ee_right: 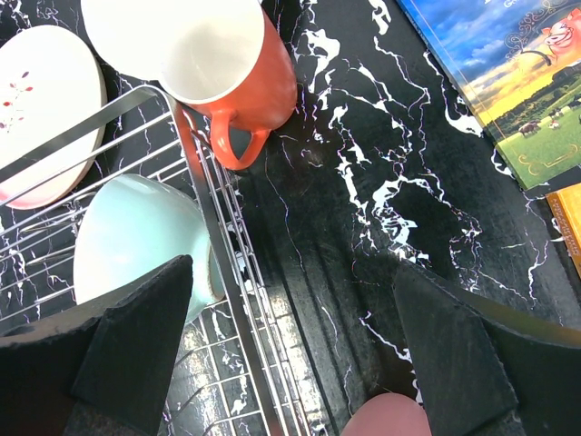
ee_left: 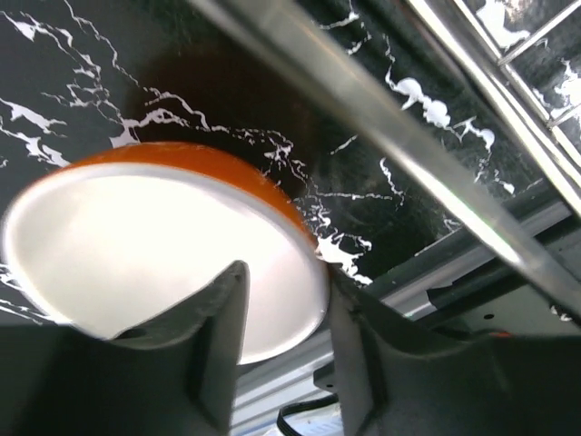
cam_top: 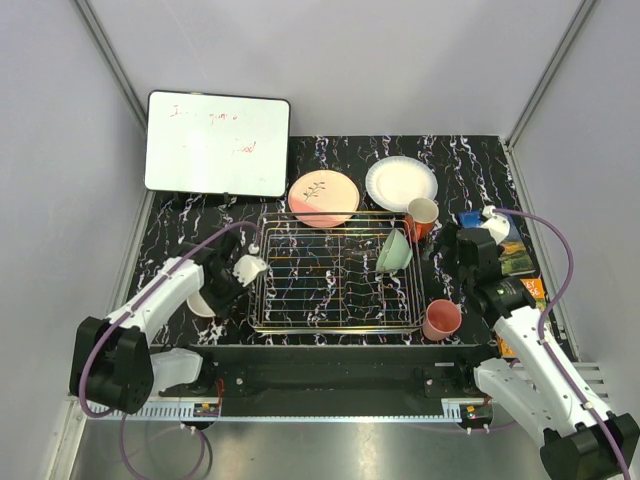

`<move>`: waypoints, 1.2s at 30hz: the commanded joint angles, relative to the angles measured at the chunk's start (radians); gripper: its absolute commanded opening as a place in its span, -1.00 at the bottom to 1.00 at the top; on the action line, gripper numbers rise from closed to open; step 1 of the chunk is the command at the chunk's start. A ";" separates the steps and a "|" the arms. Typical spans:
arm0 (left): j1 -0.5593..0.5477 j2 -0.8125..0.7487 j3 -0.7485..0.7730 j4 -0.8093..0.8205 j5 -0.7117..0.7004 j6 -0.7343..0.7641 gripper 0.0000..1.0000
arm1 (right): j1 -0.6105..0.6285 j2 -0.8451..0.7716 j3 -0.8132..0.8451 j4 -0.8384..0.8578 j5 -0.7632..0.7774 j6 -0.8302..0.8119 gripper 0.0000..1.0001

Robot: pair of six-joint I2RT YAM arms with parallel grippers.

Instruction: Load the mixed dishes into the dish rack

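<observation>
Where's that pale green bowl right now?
In the overhead view the pale green bowl leans inside the dish rack at its right end, just in front of the orange mug.

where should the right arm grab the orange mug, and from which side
Pinch the orange mug by its rim, one finger inside the open mouth, with the right gripper coming down from above on the wall away from the dish rack. The mug stands upright; the rack's wires crowd its other side, and bare table lies here.
</observation>
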 commanded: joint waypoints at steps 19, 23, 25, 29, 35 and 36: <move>0.018 -0.098 0.402 -0.191 0.083 -0.082 -1.00 | 0.007 -0.007 -0.001 0.047 -0.008 -0.017 0.99; 0.016 -0.070 0.751 -0.271 0.304 -0.199 -1.00 | 0.009 0.001 -0.004 0.055 -0.003 -0.014 0.99; 0.013 -0.056 0.830 -0.262 0.492 -0.297 -1.00 | 0.007 0.004 -0.017 0.064 -0.002 -0.010 0.99; -0.029 0.029 0.945 -0.166 0.775 -0.473 -1.00 | 0.009 0.016 -0.032 0.073 0.007 -0.008 0.99; -0.226 0.128 0.918 0.043 0.907 -0.634 -1.00 | 0.009 0.019 -0.027 0.042 0.056 0.001 1.00; -0.275 0.144 0.921 0.065 0.916 -0.649 -1.00 | 0.007 0.024 -0.020 0.021 0.070 0.015 0.99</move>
